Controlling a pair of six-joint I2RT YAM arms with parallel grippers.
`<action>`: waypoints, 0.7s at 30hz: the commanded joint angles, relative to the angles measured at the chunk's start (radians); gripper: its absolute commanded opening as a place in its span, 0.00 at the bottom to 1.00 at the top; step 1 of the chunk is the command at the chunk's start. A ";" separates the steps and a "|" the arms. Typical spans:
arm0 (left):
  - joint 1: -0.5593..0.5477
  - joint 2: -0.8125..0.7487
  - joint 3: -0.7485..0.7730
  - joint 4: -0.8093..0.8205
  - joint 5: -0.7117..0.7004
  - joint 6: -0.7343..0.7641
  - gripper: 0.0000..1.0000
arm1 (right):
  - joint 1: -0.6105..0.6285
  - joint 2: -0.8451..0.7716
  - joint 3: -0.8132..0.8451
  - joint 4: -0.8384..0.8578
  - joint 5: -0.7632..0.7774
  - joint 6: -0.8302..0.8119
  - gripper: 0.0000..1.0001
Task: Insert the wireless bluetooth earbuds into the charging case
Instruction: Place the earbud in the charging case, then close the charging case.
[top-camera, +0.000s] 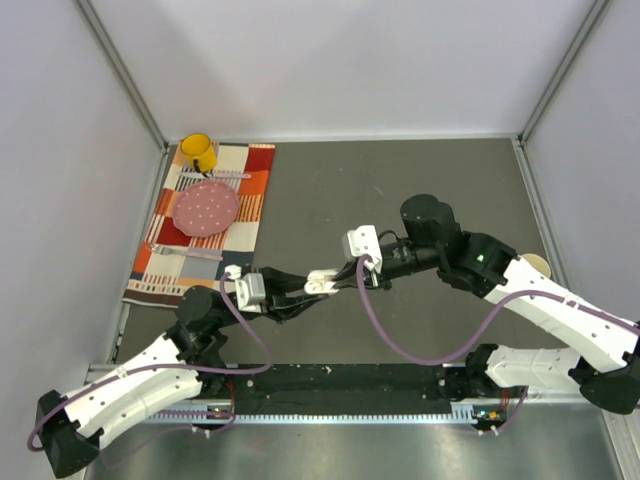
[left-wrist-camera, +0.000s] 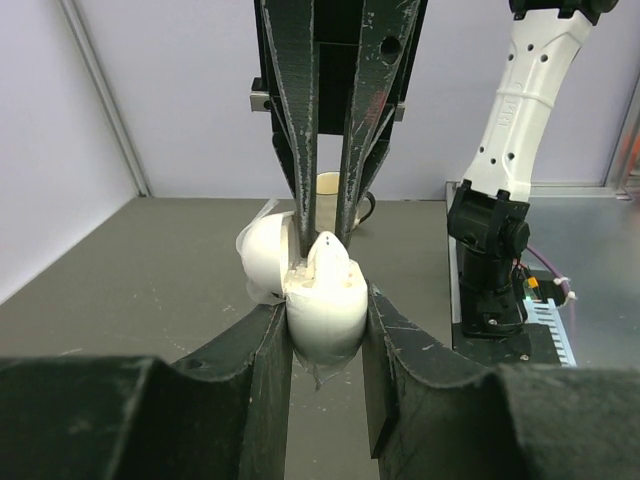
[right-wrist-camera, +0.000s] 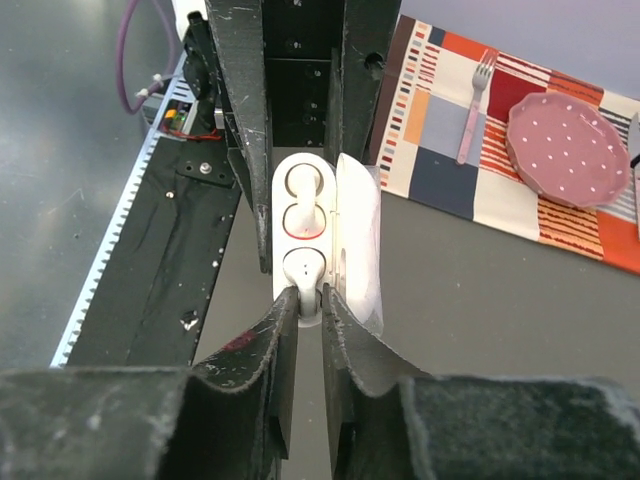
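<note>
Grey table (top-camera: 400, 180) behind, L gripper (left-wrist-camera: 327, 322) is clamping open case (right-wrist-camera: 355, 230) while R gripper (right-wrist-camera: 300, 300) is pinching earbud (right-wrist-camera: 302, 268) into it, approx. seated.

**Earbud stands in clamped case**

The left gripper (left-wrist-camera: 327, 312) clamps the white case (left-wrist-camera: 322, 340) by its sides, upright above the grey table (left-wrist-camera: 150, 280). The lid (left-wrist-camera: 262, 255) hangs open to the left. An earbud (left-wrist-camera: 328, 262) stands in the case's top, between the narrow tips of the right gripper (left-wrist-camera: 325, 240) reaching from above; contact is unclear. Behind sits a cream cup (left-wrist-camera: 330, 185); at right, the right arm's base (left-wrist-camera: 488, 250).
</note>
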 joint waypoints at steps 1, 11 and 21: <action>-0.003 -0.013 0.039 0.084 0.004 -0.002 0.00 | 0.008 -0.010 0.048 -0.022 0.061 -0.021 0.20; -0.002 -0.010 0.033 0.078 -0.006 -0.004 0.00 | 0.007 -0.076 0.030 0.033 0.085 0.002 0.36; -0.002 -0.019 0.028 0.062 -0.032 -0.001 0.00 | 0.007 -0.185 -0.053 0.187 0.137 0.060 0.43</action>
